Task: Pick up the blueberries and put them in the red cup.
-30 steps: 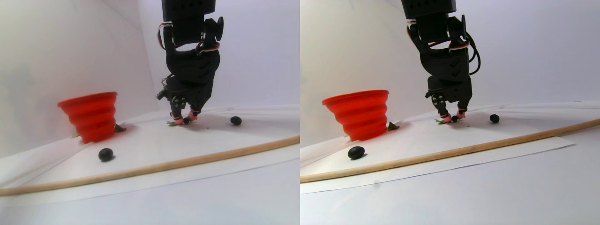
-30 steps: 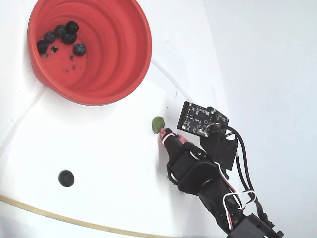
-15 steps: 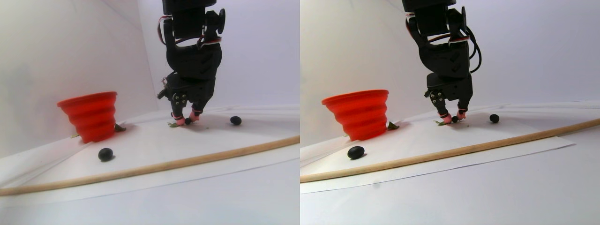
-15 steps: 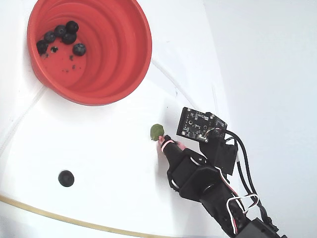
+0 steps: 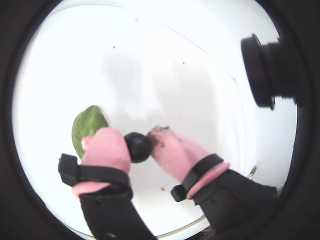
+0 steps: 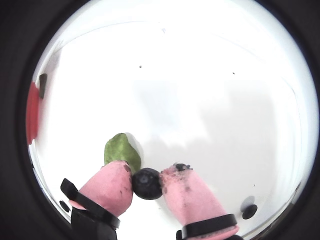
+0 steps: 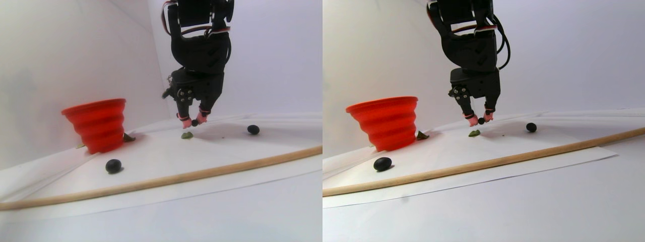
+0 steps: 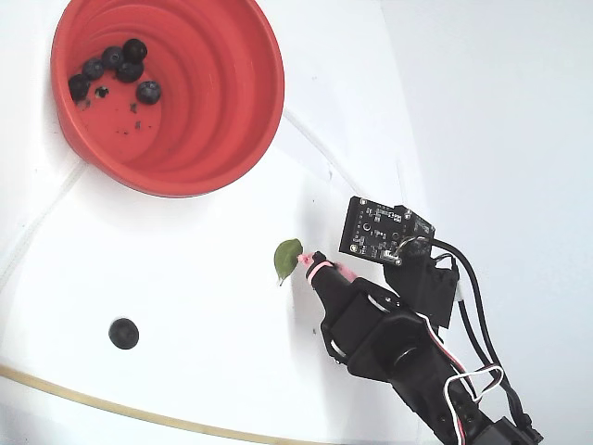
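I am looking at the black claw point(image 5: 141, 145) with its two pink rubber-tipped fingers point(image 5: 107, 147), and it is pinching one small round dark blueberry point(image 5: 137, 147) between the tips, closed down to just the width of that berry. In both wrist views the berry is sitting squarely between the two pink pads, touching both. In the stereo pair view the claw point(image 7: 194, 121) is hanging clear of the white counter point(image 7: 166, 146), with the berry at its tips in the air.

Just beneath and to the left of the claw in a wrist view, a small flat green leaf point(image 5: 87, 127) is lying on the white surface; the fixed view shows the same leaf point(image 8: 287, 259) just beside the pink tips.

Further out in the stereo pair view, one loose dark berry point(image 7: 253, 129) is lying on the counter to the right of the claw, and another loose dark berry point(image 7: 114, 165) is lying nearer the camera, left of the claw and in front of the large round orange-red ridged plastic cup point(image 7: 98, 123). In the fixed view that cup point(image 8: 227, 111) is standing well apart from the claw, at upper left, and a cluster of dark berries in the cup point(image 8: 116, 65) is resting on its bottom. A long thin wooden rod point(image 7: 176, 177) is lying across the white sheet in front of everything.
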